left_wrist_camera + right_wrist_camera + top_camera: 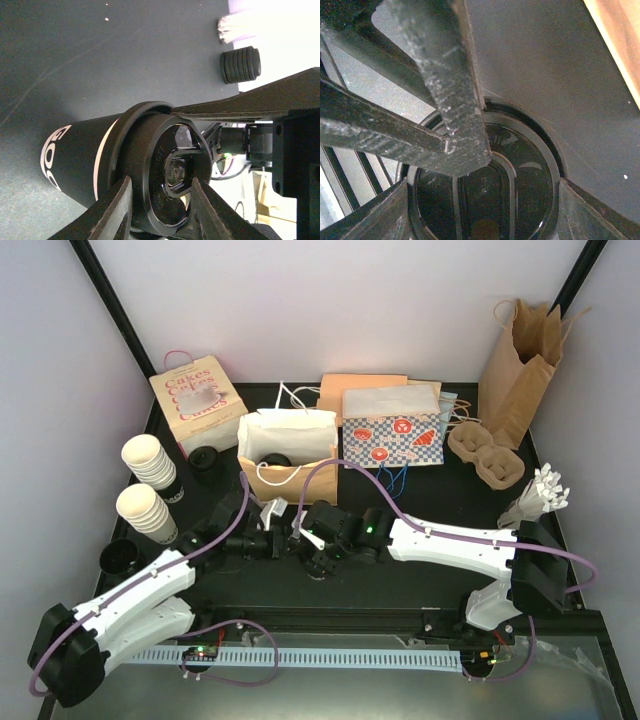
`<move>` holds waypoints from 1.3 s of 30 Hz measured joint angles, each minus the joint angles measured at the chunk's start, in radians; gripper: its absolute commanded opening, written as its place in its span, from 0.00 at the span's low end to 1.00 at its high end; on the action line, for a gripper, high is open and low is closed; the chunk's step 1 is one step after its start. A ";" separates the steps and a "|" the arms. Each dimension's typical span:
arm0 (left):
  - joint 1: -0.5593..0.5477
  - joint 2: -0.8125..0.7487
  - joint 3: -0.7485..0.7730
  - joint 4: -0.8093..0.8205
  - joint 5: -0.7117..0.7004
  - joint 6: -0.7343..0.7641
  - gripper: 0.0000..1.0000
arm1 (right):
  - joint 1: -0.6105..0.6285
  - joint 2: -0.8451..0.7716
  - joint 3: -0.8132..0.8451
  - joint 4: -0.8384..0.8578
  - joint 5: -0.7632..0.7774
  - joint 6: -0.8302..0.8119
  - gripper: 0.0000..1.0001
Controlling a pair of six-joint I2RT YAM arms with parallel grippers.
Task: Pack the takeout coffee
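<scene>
- Cup (85, 155) sits mid-table (400, 590), just before the bag (300, 435), between both grippers.
- Left gripper (161, 182) is closed narrowly on the lid (170, 170) rim; lifting there could pop the lid off.
- Right gripper (485, 185) straddles the lid; I cannot tell whether it grips. Opposed pulls could tip the cup.
- Fingers crowd together and could collide.

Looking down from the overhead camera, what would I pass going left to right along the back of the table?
Pink-lettered "Cakes" box → open paper bag with white handles → red-and-blue patterned bag → tall brown paper bag.
</scene>
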 measured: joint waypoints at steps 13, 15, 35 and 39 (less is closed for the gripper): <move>-0.106 0.090 0.134 -0.158 -0.200 0.050 0.39 | -0.002 0.002 -0.001 0.008 0.000 0.008 0.64; -0.122 0.101 0.143 -0.159 -0.224 0.051 0.39 | -0.002 0.002 -0.002 0.010 0.000 0.008 0.63; -0.164 0.129 0.181 -0.167 -0.306 0.038 0.45 | -0.010 -0.015 -0.025 0.030 0.002 0.039 0.62; -0.170 0.082 0.176 -0.196 -0.332 0.049 0.54 | -0.006 -0.013 -0.023 0.060 0.000 0.026 0.63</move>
